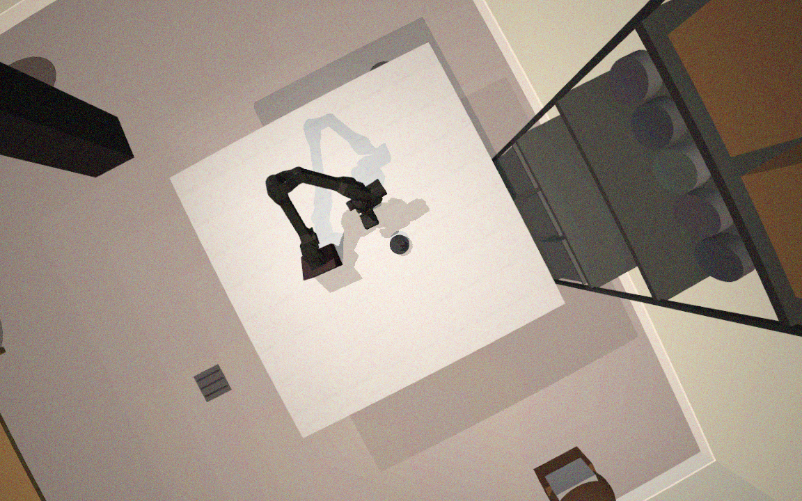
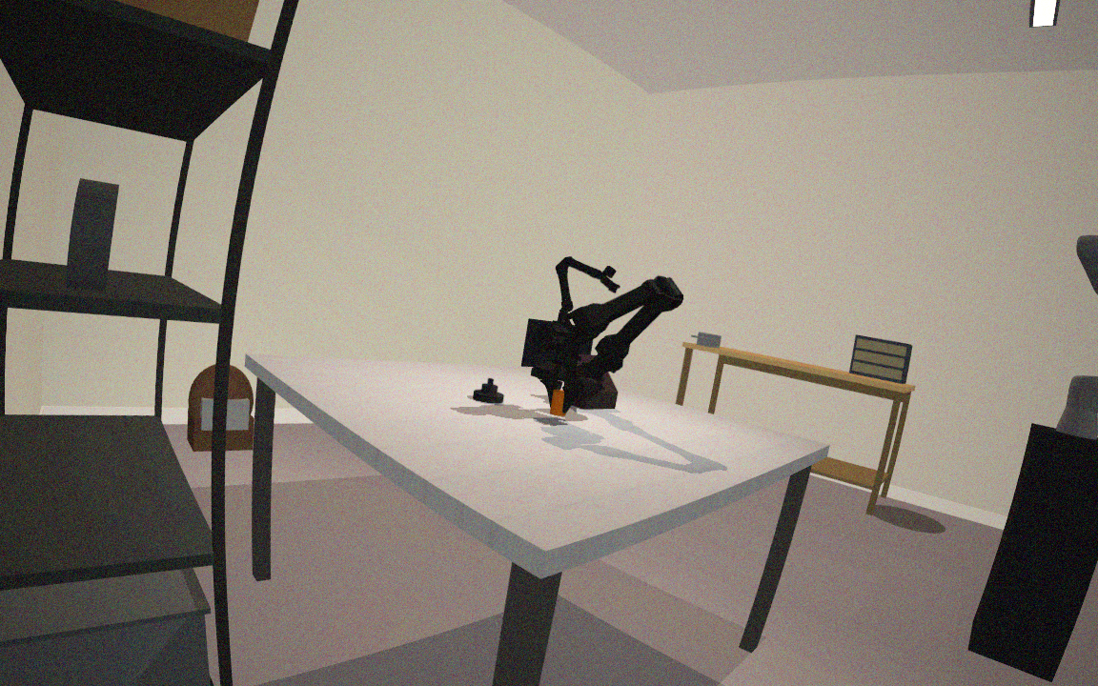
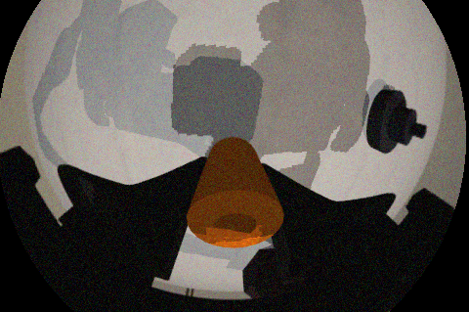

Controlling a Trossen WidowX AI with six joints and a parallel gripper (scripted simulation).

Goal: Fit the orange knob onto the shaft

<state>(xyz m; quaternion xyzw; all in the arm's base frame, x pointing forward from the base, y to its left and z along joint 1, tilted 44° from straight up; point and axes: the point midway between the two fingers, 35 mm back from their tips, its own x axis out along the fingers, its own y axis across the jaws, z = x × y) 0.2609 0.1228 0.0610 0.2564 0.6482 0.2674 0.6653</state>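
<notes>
Now our black two-finger gripper [image 2: 558, 400] [image 3: 233, 165] hugs the smooth orange round knob [image 2: 557, 402] [image 3: 234, 180] near the white table [image 1: 354, 348] [image 2: 467, 477] [image 3: 122, 170]; it seems light, hard, maybe slippery, so we should squeeze its sides evenly.

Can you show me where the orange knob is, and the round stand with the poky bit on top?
Orange knob [image 2: 557, 402] [image 3: 234, 175]: outside view and wrist view, on its side.
Round stand [image 1: 399, 244] [image 2: 487, 396] [image 3: 383, 121]: top view, outside view and wrist view, on its dark body.
</notes>
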